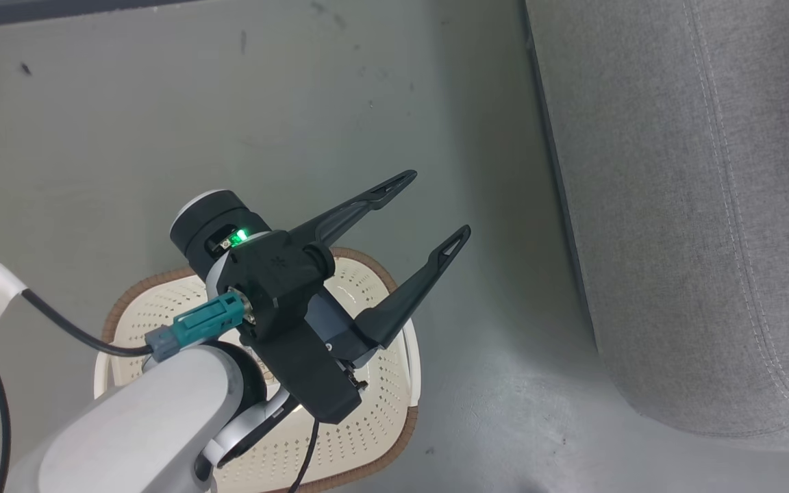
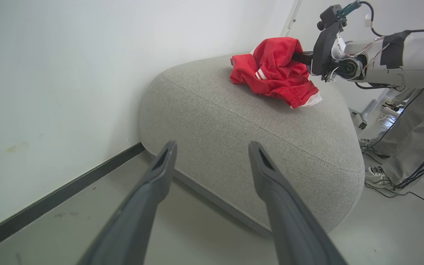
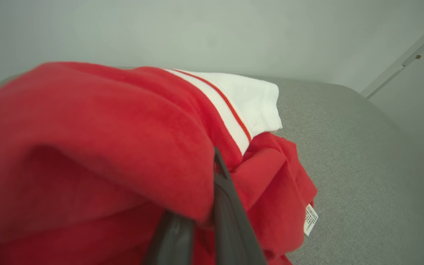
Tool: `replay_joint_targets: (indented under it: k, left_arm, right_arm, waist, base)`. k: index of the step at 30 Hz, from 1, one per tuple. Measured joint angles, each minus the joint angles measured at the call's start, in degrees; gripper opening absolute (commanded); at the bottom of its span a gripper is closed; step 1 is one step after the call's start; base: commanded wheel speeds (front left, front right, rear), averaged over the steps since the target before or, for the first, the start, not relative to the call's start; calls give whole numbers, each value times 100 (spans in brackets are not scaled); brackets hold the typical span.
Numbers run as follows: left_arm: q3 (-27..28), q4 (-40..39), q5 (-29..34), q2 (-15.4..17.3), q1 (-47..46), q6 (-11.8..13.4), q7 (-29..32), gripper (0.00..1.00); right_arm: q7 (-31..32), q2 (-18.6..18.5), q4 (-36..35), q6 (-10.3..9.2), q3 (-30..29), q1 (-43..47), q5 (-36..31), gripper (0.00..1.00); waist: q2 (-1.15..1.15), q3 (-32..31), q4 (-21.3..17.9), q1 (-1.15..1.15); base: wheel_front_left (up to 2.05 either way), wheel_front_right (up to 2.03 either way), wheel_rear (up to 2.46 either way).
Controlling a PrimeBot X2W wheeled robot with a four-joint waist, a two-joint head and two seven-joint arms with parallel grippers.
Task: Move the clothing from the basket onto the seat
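Red clothing (image 3: 105,147) is lying right up close in the right wrist view, soft and bright, with one wide white band (image 3: 248,99) and one thin red stripe running through it. One small white label (image 3: 310,219) is hanging off a fold. The clothing is all lying in one heap on top of the seat (image 3: 344,147), and I cannot tell how many pieces are bunched in that heap. The right claw (image 3: 201,221) is poking into the heap from the side. Its two dark fingers are close together in the red cloth, which is draping over them.

One grey seat is sitting on the floor (image 1: 298,103), big and round at the edges, with a seam line running along it. One white wall (image 2: 68,73) is standing close behind it.

One basket (image 1: 367,424) is standing on the floor, apart from the seat. It is cream with a brown rim, and its bottom, dotted with little holes, is showing around the arm. The left claw (image 1: 435,205) is hanging over the basket with its two fingers spread wide, holding nothing and pointing toward the seat.

One black cable (image 1: 59,322) is looping beside the left arm. Past the seat, a person's leg (image 2: 414,147) in grey trousers with dark stripes is standing, with one shoe (image 2: 377,176) on the floor.
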Motion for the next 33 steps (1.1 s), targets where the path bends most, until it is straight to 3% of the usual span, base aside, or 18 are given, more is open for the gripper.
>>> replay_joint_targets:
  k: [1,2,3,4,12,24,33]
  left_arm:
    - [0,18,0,-1,2,-1,-33,100]
    - [1,44,-1,-8,2,-5,-55,100]
    - [4,75,-2,-13,5,-34,-92,100]
    - [5,107,-7,-24,7,-44,-103,100]
    - [42,357,-66,-49,103,-94,-349,100]
    - [99,733,-316,-4,693,-93,-740,100]
    - [203,905,-424,13,1124,-1,-1015,100]
  right_arm:
    - [68,20,68,40,29,-3,1,21]
    - [131,34,140,70,42,-7,3,49]
    - [180,41,210,94,55,-20,3,96]
    - [211,40,257,115,63,-24,3,100]
    - [534,130,638,304,171,-147,13,100]
    - [1220,346,1024,850,492,79,113,100]
    - [1090,343,705,953,520,286,113,100]
  waist:
    - [0,-29,9,0]
    - [0,-59,18,0]
    - [0,-90,27,0]
    - [0,-123,34,0]
    - [0,-453,64,0]
    - [0,-1252,0,-1]
    - [-2,-1845,-42,-1]
  base:
    - [0,0,0]
    - [0,0,0]
    - [0,0,0]
    - [0,0,0]
    - [0,0,0]
    - [0,0,0]
    - [0,0,0]
